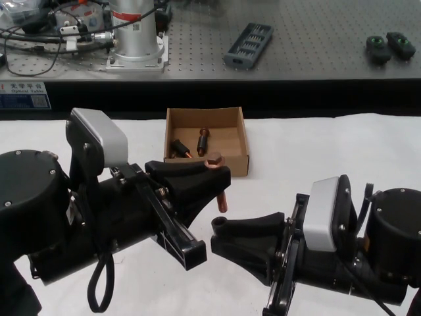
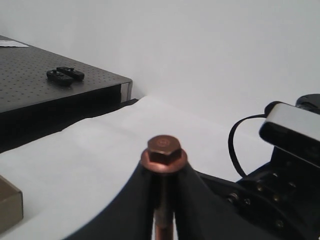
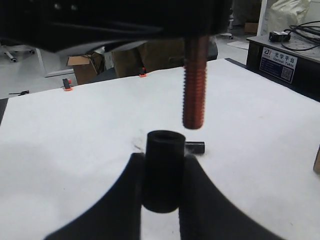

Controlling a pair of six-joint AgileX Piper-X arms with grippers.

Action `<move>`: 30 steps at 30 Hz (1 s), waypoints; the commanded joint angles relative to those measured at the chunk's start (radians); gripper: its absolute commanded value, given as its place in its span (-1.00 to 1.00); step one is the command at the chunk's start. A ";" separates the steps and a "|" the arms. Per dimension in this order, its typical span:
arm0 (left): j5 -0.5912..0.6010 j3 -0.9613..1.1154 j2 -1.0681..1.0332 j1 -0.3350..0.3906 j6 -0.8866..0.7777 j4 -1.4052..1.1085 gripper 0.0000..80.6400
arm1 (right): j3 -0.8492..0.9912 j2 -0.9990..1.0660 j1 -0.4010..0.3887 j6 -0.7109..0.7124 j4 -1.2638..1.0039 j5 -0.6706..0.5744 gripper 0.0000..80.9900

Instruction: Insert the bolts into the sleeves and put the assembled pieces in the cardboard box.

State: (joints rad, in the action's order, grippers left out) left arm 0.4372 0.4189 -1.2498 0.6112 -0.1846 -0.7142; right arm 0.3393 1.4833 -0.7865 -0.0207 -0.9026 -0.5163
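My left gripper [image 1: 220, 176] is shut on a copper bolt [image 1: 222, 191], which hangs upright with its hex head [image 2: 163, 152] on top of the fingers [image 2: 135, 200]. Just below the bolt's threaded tip [image 3: 194, 107], my right gripper [image 1: 221, 228] is shut on a black sleeve [image 3: 163, 170] held upright with its bore facing up. A small gap separates tip and sleeve, and the tip sits slightly to one side of the bore. Behind them on the white cloth stands the cardboard box [image 1: 241, 141], which holds two assembled pieces [image 1: 191, 146].
A second small black sleeve [image 3: 196, 147] lies on the cloth beyond the held one. The perforated bench at the back carries a metal column [image 1: 135, 33], cables, a grey tray [image 1: 248, 45] and black parts [image 1: 390, 46]. White cloth stretches to both sides.
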 commanded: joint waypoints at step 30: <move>0.020 0.010 0.000 0.006 0.058 0.071 -0.98 | 0.003 -0.014 -0.002 -0.170 -0.195 -0.022 -0.97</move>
State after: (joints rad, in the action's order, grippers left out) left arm 0.4567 0.4189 -1.2498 0.6138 -0.1846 -0.6562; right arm 0.3370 1.4833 -0.7865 -0.1115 -0.9717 -0.5351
